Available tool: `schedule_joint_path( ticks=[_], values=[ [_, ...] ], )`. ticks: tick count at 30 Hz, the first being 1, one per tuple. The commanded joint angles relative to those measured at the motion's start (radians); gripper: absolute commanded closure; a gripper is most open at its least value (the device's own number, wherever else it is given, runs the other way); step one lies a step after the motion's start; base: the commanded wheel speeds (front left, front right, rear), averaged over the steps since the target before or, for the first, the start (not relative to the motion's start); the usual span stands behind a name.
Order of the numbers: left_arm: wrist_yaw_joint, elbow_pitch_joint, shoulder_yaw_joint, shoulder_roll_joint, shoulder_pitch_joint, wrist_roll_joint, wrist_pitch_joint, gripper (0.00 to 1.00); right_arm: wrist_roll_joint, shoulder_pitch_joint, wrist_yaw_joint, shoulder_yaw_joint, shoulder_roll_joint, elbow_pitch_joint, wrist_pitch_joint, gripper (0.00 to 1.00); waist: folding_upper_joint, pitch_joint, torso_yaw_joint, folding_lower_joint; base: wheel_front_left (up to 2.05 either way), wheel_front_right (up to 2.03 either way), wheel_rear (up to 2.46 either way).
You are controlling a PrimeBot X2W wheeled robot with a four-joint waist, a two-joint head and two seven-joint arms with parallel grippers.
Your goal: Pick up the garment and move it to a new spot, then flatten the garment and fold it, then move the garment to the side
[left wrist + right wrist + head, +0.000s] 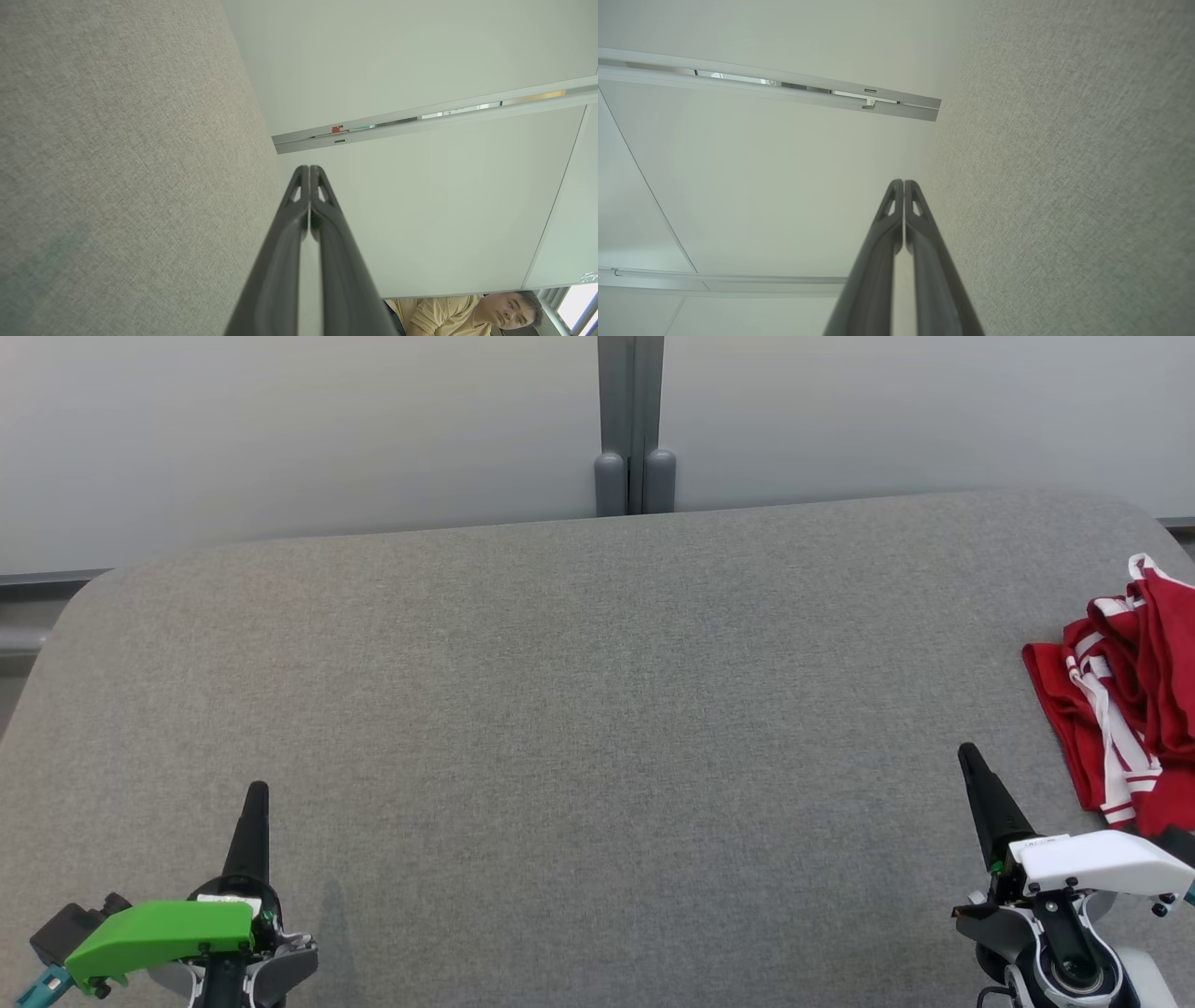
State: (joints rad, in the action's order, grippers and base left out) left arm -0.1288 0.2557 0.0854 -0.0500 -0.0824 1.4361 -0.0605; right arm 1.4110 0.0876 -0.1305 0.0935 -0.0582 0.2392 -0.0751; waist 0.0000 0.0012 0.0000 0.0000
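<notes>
Red garment [1125, 709] with white stripes lies crumpled at 3 o'clock on the grey woven-fabric table [560, 709]. Left gripper [257, 789] at 7 o'clock and right gripper [966, 749] at 5 o'clock: tapered dark fingers [280, 261] pressed together, holding nothing.

matt woven grey table cover [560, 709], soft red cloth garment [1130, 700]

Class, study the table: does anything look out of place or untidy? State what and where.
The red-and-white garment lies crumpled in a heap at the table's right edge, running out of the head view, neither flat nor folded. Nothing else looks odd.
</notes>
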Motion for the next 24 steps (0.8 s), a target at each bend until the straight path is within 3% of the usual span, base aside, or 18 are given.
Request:
schedule_joint_path(
  ticks=[1,24],
  values=[
    [-0.003,-0.008,0.006,-0.005,-0.021,0.022,-0.007,1.00,0.023,0.015,-0.001,0.005,-0.001,0.000,-0.005,1.00,0.0000,0.000,0.000,0.0000,0.00,0.00,0.00],
    [-0.003,-0.012,0.027,-0.005,-0.033,0.163,-0.050,1.00,0.184,0.024,0.000,0.021,0.008,0.006,-0.038,1.00,0.0000,0.002,0.000,0.0000,0.00,0.00,0.00]
  ],
)
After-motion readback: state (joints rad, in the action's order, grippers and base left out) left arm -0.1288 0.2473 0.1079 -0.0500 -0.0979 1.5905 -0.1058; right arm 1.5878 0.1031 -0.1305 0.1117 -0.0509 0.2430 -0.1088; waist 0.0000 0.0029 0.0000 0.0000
